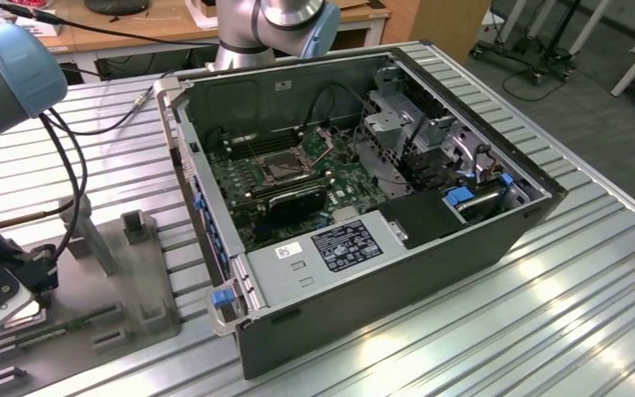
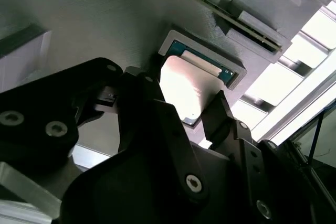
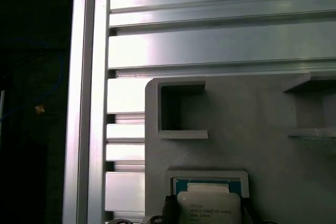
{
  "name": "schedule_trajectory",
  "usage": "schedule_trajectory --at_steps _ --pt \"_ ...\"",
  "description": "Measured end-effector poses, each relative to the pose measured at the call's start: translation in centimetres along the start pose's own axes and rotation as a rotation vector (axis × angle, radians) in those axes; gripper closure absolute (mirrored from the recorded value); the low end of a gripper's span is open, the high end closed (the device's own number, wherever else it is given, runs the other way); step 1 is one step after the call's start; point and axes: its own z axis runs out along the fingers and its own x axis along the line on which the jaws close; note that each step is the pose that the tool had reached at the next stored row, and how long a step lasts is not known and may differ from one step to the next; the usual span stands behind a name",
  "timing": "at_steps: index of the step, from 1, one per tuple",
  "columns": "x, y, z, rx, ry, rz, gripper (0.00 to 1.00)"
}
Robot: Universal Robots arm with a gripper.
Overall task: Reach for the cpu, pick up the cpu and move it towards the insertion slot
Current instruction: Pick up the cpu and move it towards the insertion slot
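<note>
second wrist view: jaws parted, flanking the cpu (image 2: pixel 181 90) lying in its grey recess (image 2: pixel 169 41).

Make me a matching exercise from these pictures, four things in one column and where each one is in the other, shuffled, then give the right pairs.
Column one:
1. cpu
2. insertion slot
3. gripper
4. computer case

Column two:
A. lying open on the slatted metal table
B. in a square recess of the grey fixture
C. on the green circuit board inside the case
D. down at the fixture, right over the cpu

Pairs: 1-B, 2-C, 3-D, 4-A
</note>
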Motion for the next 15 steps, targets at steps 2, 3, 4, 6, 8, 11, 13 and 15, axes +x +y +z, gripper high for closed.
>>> schedule_trajectory --at_steps 2,3,4,6,8,11,13,15 --pt "0.00 0.02 -0.28 -0.0001 -0.0001 0.000 0.45" --pt "0.00 0.03 -0.47 0.0001 0.0000 0.000 0.45" --pt "0.00 0.04 -0.64 0.0000 0.0000 0.000 0.45" --pt "0.00 0.06 -0.78 -0.0001 -0.0001 0.000 0.45" --pt "0.00 0.06 -0.79 -0.0001 -0.0002 0.000 0.45" --pt "0.00 0.12 -1.63 0.0000 0.0000 0.000 0.45" --pt "0.00 0.13 -1.86 0.0000 0.0000 0.000 0.45" --pt "0.01 0.13 -1.87 0.0001 0.0001 0.000 0.45"
